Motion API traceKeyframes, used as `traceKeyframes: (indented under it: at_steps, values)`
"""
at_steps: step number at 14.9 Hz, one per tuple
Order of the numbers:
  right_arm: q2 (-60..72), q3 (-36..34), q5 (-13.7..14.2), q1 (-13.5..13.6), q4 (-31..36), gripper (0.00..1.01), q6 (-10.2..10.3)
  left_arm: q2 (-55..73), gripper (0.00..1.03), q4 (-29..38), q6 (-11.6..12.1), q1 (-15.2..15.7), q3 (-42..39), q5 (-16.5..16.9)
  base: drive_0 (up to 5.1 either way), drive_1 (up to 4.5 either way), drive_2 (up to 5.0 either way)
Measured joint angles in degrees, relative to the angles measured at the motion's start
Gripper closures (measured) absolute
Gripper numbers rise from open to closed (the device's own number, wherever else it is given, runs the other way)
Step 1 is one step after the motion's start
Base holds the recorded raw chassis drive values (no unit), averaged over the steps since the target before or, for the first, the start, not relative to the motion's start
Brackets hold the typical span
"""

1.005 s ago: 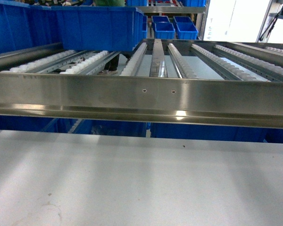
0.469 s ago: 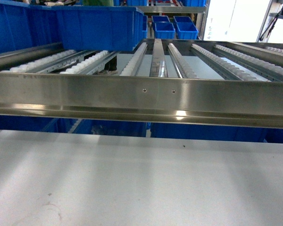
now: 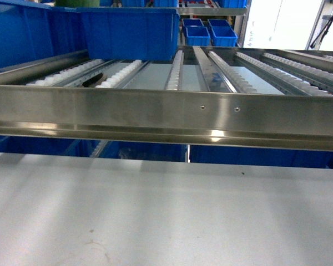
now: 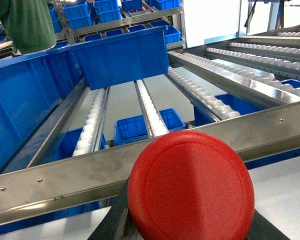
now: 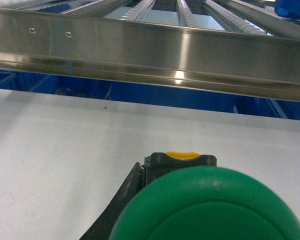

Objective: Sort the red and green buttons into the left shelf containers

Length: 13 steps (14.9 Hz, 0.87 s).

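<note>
Shelving is sliding rightward in the head view since a moment ago, bringing the large bright blue plastic bins on the far left nearer centre. Left jaws are clamping the round red button cap; right jaws are clamping the round green button cap above the white surface.

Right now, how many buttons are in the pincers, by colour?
Red button: 1, in the left pincer.
Green button: 1, in the right pincer.
Total: 2.
</note>
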Motion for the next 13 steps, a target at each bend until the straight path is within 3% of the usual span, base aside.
traceKeyframes:
  at_steps: [13]
  values:
    - [0.0,0.0,-0.2,0.0,0.0,0.75,0.0,0.0,0.79,0.0,0.0,0.1,0.0,0.0,-4.7,0.95,3.8]
